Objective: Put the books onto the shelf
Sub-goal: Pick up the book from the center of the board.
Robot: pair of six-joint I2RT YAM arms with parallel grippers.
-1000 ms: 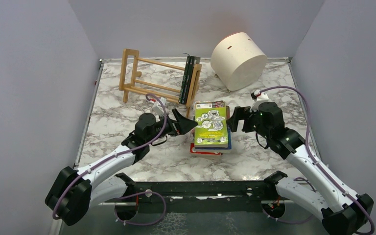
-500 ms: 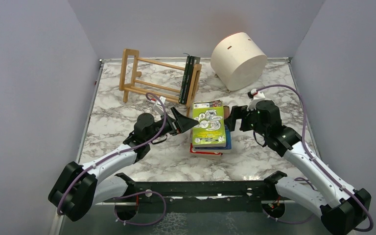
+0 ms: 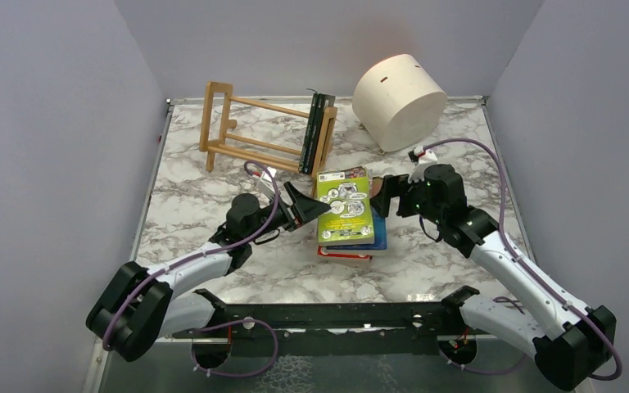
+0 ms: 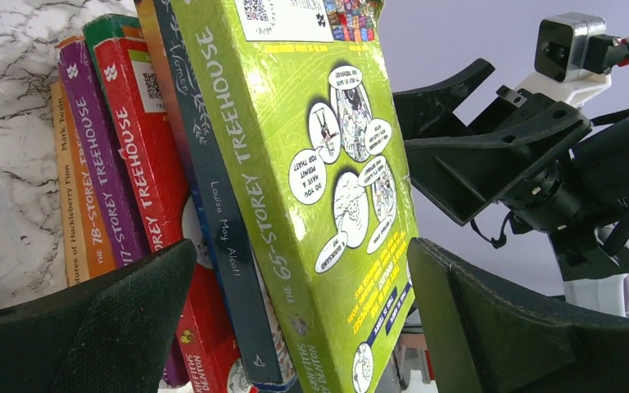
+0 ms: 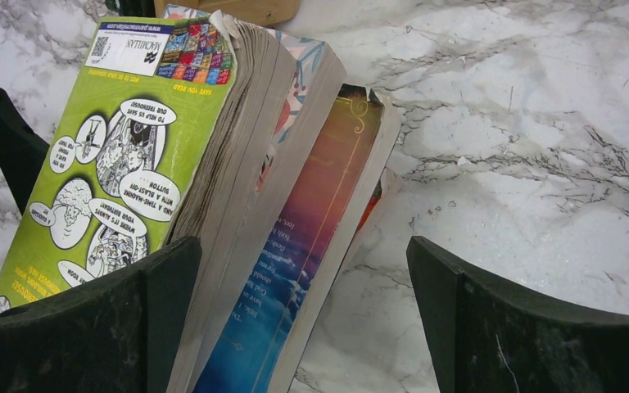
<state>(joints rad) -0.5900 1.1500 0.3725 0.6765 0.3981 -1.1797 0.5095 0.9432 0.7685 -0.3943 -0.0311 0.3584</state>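
The marble table [image 3: 205,196] carries a wooden shelf [image 3: 329,139] at about eleven o'clock with two dark books [image 3: 315,131] upright at its three o'clock end, a cream drum [image 3: 399,100] at one o'clock, and a stack of books [image 3: 346,217] near the centre.

A cream cylindrical drum [image 3: 399,101] is seen tipped over, its flat face (marked by a short dark slot) turned upward and to the left. Beneath the drum, a white marble tabletop [image 3: 213,196] with grey veining is spread. Plain lilac-grey walls [image 3: 319,41] are set just behind the drum and to either side. Well apart from the drum, at the near edge, a black rail [image 3: 336,315] is laid crosswise.
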